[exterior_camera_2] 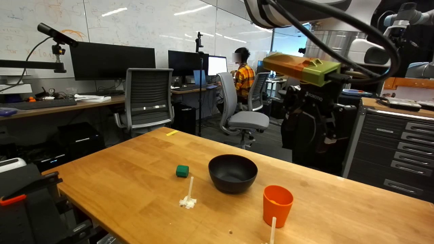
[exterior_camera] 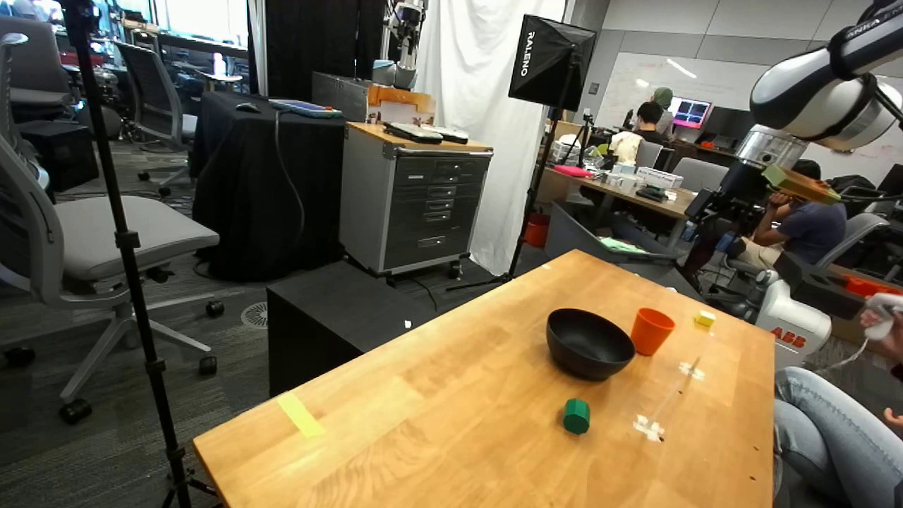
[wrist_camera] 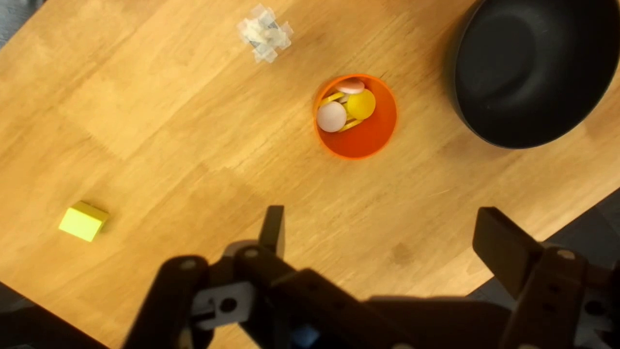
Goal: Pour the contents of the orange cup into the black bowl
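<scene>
Orange cup standing upright on a light wooden worktop, near a wider black bowl, with a gap between them. In the wrist view, the cup's contents show as yellow and pale pink round pieces, heaped against one side inside. The robot's tool hangs raised above the worktop, its fingers spread wide apart, bare wood showing between them. A small green block lies near the bowl, and a small yellow block sits well apart from it. A thin pale stick rises from white tape near the green block.
</scene>
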Robot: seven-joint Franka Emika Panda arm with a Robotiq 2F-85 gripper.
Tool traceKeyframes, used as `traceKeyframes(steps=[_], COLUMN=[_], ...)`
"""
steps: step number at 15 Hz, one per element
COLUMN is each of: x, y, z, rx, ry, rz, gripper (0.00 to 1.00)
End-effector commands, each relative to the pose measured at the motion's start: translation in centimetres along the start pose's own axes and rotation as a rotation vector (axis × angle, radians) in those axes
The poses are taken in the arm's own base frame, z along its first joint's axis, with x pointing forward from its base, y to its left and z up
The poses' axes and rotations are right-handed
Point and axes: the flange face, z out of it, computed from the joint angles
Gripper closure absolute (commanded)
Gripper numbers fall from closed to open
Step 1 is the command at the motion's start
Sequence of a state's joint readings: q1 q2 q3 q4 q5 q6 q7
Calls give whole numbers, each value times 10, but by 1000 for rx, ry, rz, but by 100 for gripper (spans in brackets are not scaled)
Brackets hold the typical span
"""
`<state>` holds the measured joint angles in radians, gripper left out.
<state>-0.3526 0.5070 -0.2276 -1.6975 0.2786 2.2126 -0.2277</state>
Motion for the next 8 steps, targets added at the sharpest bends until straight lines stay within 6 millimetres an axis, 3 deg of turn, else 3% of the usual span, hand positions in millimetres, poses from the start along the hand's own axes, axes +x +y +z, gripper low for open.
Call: traceKeyframes(steps=[1,8], x=[1,-4], y=[1,1], z=[-1,1], rx=[0,-12], ry=[0,-23], rz=[0,26], gripper=[0,0])
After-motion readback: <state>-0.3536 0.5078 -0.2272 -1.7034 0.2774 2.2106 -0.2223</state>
